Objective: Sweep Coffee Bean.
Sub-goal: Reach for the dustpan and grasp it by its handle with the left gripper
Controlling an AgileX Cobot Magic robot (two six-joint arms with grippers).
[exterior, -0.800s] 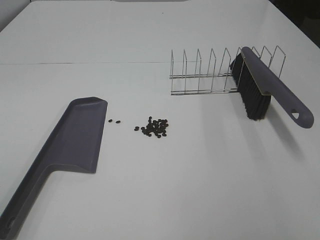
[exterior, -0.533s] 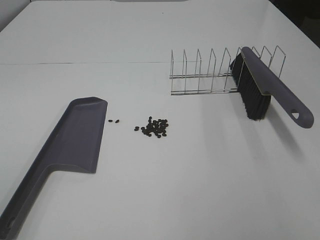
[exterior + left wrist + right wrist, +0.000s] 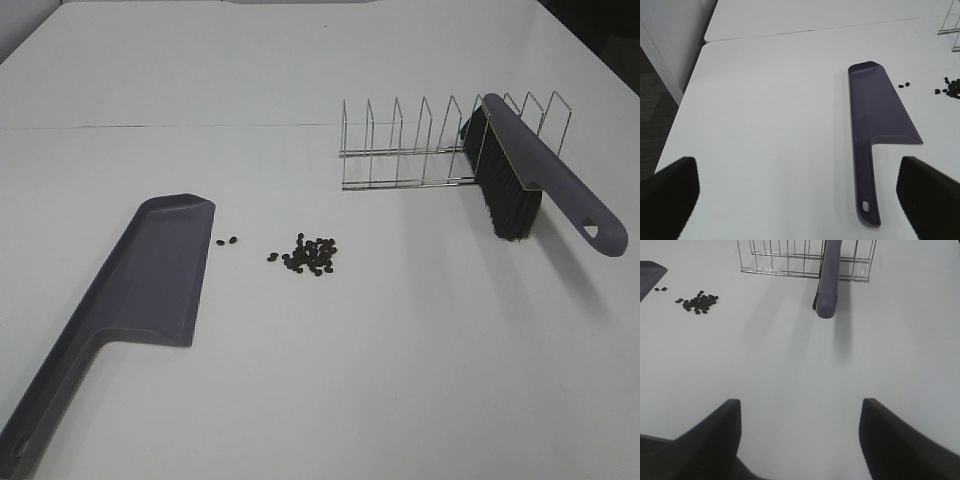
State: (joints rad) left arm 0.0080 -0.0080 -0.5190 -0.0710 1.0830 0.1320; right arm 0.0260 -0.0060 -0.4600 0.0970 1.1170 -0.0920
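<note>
A small heap of dark coffee beans lies on the white table, with two stray beans nearer the grey dustpan. The dustpan lies flat at the left, its handle pointing to the front edge. The grey brush with black bristles leans in the wire rack at the right. Neither gripper shows in the high view. My left gripper is open above the table, short of the dustpan's handle. My right gripper is open, short of the brush handle. The beans also show in the right wrist view.
The table's left edge drops to a dark floor. A seam runs across the table behind the rack.
</note>
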